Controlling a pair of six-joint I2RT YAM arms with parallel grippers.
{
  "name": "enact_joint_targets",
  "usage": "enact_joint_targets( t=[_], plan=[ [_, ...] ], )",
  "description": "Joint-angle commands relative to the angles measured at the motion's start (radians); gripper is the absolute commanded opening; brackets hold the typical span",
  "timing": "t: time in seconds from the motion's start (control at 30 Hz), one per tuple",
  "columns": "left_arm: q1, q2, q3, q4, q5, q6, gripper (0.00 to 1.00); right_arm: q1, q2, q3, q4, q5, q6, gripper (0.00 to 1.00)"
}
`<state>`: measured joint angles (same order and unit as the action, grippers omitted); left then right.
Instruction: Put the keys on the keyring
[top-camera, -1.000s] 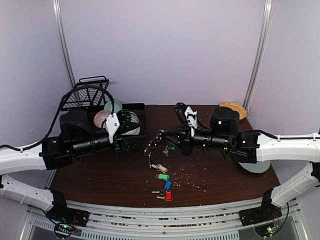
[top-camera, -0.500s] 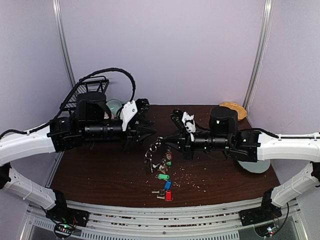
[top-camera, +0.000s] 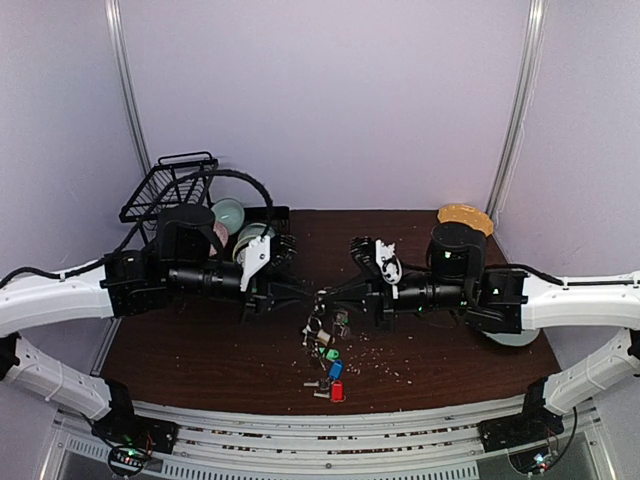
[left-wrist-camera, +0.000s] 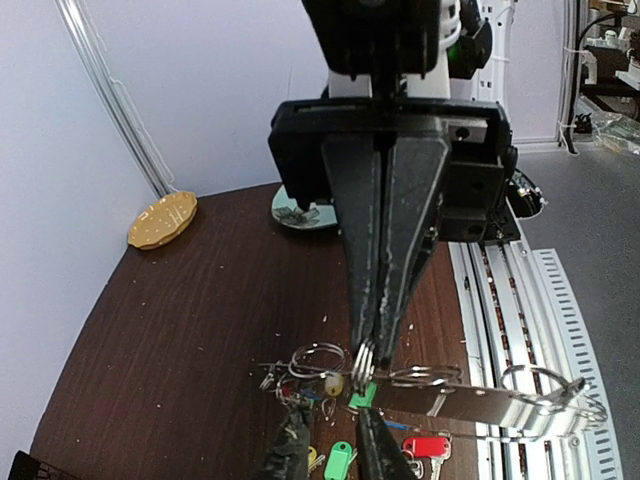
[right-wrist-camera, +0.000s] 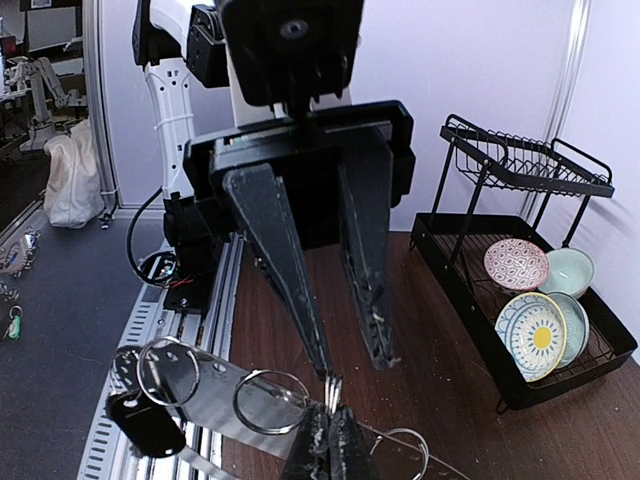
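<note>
The keyring (top-camera: 316, 322) is a silvery flat strip (left-wrist-camera: 480, 405) with round wire rings and a thin wire, hanging low over the table's middle. My right gripper (top-camera: 326, 293) is shut on one of its rings (right-wrist-camera: 328, 385). Facing it, my left gripper (top-camera: 308, 293) is open by a narrow gap. One of its fingers (right-wrist-camera: 300, 290) touches that same ring, with nothing clamped. In the left wrist view my left gripper (left-wrist-camera: 333, 412) is just below the ring that my right gripper (left-wrist-camera: 365, 355) holds. Loose keys lie on the table below: green tag (top-camera: 326, 353), blue tag (top-camera: 335, 369), red tag (top-camera: 337, 391).
A black wire dish rack (top-camera: 180, 190) with patterned plates (right-wrist-camera: 535, 335) stands at the back left. A yellow-orange dish (top-camera: 465, 217) sits at the back right. A pale plate (top-camera: 515, 335) lies under my right arm. Crumbs dot the dark wooden table (top-camera: 200, 360).
My left arm swung in from the rack to the middle and dropped to the ring while its jaws narrowed. My right gripper sank a little with the keyring.
</note>
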<state>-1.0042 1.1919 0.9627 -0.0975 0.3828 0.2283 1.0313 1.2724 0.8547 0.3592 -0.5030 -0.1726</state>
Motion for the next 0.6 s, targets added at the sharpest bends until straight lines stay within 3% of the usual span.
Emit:
enact_joint_targets(
  t=[0.0,0.23,0.57],
  plan=[
    [-0.006,0.025,0.028,0.052,0.017,0.012,0.21,0.009,-0.021,0.003,0.070,-0.021,-0.016,0.00],
    [-0.015,0.032,0.022,0.096,0.025,0.005,0.25,0.012,-0.009,0.010,0.073,-0.022,-0.016,0.00],
    [-0.028,0.041,0.007,0.148,0.039,-0.011,0.13,0.014,0.004,0.020,0.072,-0.026,-0.013,0.00]
  ],
)
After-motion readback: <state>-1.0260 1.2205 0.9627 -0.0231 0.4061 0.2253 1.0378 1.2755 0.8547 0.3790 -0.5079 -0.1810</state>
